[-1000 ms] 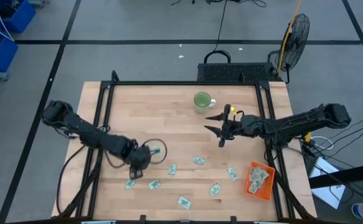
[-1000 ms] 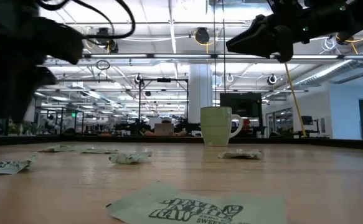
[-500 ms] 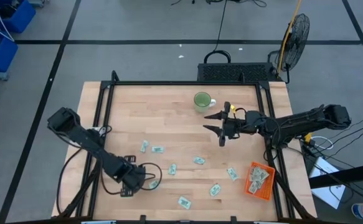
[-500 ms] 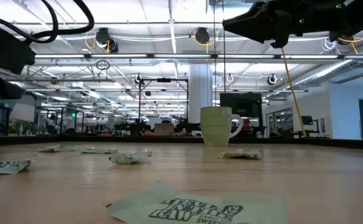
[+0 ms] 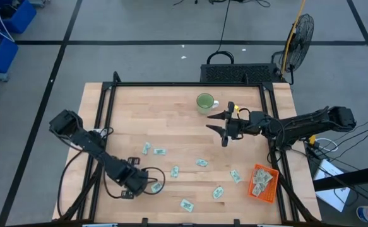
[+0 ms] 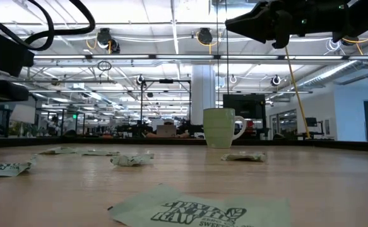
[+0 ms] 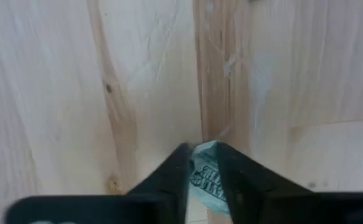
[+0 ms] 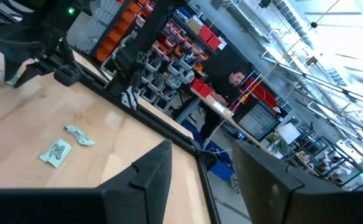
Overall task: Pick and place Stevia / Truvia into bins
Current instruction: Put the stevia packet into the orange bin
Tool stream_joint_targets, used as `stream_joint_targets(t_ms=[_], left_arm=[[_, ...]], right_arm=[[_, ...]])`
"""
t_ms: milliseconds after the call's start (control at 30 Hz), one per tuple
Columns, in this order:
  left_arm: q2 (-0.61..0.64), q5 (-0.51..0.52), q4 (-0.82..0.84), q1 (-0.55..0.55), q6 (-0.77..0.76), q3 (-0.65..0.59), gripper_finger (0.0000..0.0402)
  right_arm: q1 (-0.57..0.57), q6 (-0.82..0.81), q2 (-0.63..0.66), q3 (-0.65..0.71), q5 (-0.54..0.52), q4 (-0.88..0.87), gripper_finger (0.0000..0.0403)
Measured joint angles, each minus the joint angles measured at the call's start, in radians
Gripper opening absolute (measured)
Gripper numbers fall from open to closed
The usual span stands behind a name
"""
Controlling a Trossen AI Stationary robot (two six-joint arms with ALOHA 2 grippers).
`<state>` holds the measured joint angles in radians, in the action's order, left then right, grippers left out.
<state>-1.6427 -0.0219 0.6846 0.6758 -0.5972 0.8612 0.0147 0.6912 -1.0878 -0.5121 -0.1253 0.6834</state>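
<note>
Several pale green and white Stevia sachets (image 5: pixel 201 162) lie flat and scattered on the wooden table (image 5: pixel 171 120). My left gripper (image 5: pixel 133 187) is low over the near left part of the table, its fingers closed in on one sachet (image 7: pixel 204 182). My right gripper (image 5: pixel 213 125) hangs open and holding nothing above the table's middle, near the green mug (image 5: pixel 204 102). The orange bin (image 5: pixel 264 183) stands at the near right corner with several sachets in it. My left gripper pinches the sachet between its two fingers (image 7: pixel 174 177), which come from above and point down at the table. The sachet's end (image 7: pixel 206 149) shows crumpled up between the fingertips. Whether the sachet is clear of the wood cannot be told.
Other sachets lie close by my left gripper, one just to its right (image 5: pixel 155 186) and two farther back (image 5: pixel 152 150). A black frame (image 5: pixel 108 113) runs along the table's edges. One sachet (image 6: pixel 199 208) lies close before the low camera.
My left gripper has gone toward the table's near edge and down, from beside the two far-left sachets to the sachet at the near left, and now stays over it. My right gripper has risen a little over the same spot.
</note>
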Motion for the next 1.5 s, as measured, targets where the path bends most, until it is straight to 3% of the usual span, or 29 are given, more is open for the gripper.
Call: stream_joint_targets(t_ms=[133, 333, 433, 533, 733, 800, 1067, 1300, 1500], left_arm=[[0.007, 0.003, -0.001, -0.049, 0.038, -0.001, 0.0013], [0.006, 0.113, 0.005, -0.182, 0.074, 0.074, 0.0014], [0.006, 0.174, 0.033, -0.263, 0.159, 0.157, 0.0006], [0.007, 0.308, 0.028, -0.332, 0.286, 0.258, 0.0011], [0.009, 0.678, -0.092, -0.441, 0.462, 0.422, 0.0006], [0.009, 0.734, -0.177, -0.473, 0.494, 0.441, 0.0006], [-0.013, 0.622, -0.527, -0.558, 0.626, 0.409, 0.0008], [-0.078, 0.599, -0.592, -0.580, 0.675, 0.407, 0.0017], [-0.119, 0.616, -0.607, -0.581, 0.704, 0.407, 0.0006]], right_arm=[[0.005, -0.069, 0.000, 0.000, 0.002, 0.000, 0.0174], [0.048, -0.222, -0.019, 0.000, 0.127, 0.038, 0.0187], [0.058, -0.310, -0.064, -0.001, 0.129, 0.086, 0.0189], [0.065, -0.343, -0.127, -0.001, 0.129, 0.099, 0.0189], [0.064, -0.415, -0.247, -0.001, 0.126, 0.113, 0.0190], [0.064, -0.508, -0.279, -0.001, 0.125, 0.150, 0.0190], [0.062, -0.975, -0.353, 0.000, 0.036, 0.232, 0.0184], [0.061, -1.123, -0.398, 0.000, 0.022, 0.214, 0.0173], [0.060, -1.141, -0.398, 0.000, 0.023, 0.212, 0.0171]])
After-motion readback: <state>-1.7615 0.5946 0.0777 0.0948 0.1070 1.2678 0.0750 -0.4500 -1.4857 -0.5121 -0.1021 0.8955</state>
